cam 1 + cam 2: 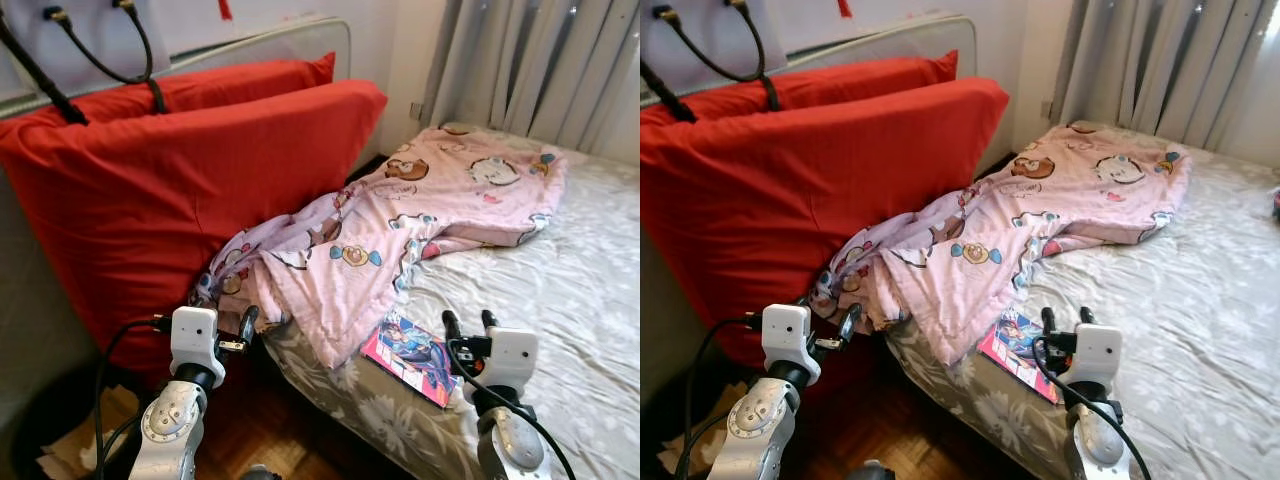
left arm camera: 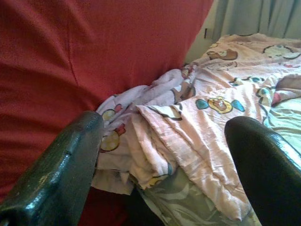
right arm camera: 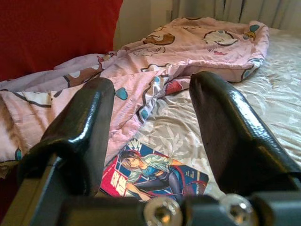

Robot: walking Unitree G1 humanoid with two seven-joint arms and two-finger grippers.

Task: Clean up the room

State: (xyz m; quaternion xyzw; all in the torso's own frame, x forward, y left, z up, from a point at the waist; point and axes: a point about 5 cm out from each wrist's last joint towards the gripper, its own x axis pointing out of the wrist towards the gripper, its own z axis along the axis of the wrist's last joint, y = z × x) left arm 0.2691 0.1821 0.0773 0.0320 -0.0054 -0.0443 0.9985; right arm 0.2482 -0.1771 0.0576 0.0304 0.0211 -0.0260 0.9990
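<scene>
A rumpled pink cartoon-print blanket (image 1: 400,230) lies across the bed and spills over its near corner against large red cushions (image 1: 180,190). Partly tucked under the blanket's edge, a colourful comic book (image 1: 410,350) lies flat on the grey floral sheet (image 1: 560,300). My left gripper (image 1: 240,325) is open, held low off the bed corner and pointing at the bunched blanket end (image 2: 141,141). My right gripper (image 1: 470,322) is open too, hovering just short of the comic book (image 3: 155,176) and above it. Neither holds anything.
The red cushions lean against a headboard, with black bag straps (image 1: 100,60) hanging above them. Grey curtains (image 1: 540,60) close off the far side. Dark wood floor (image 1: 260,430) runs beside the bed, with crumpled paper (image 1: 70,445) at the lower left.
</scene>
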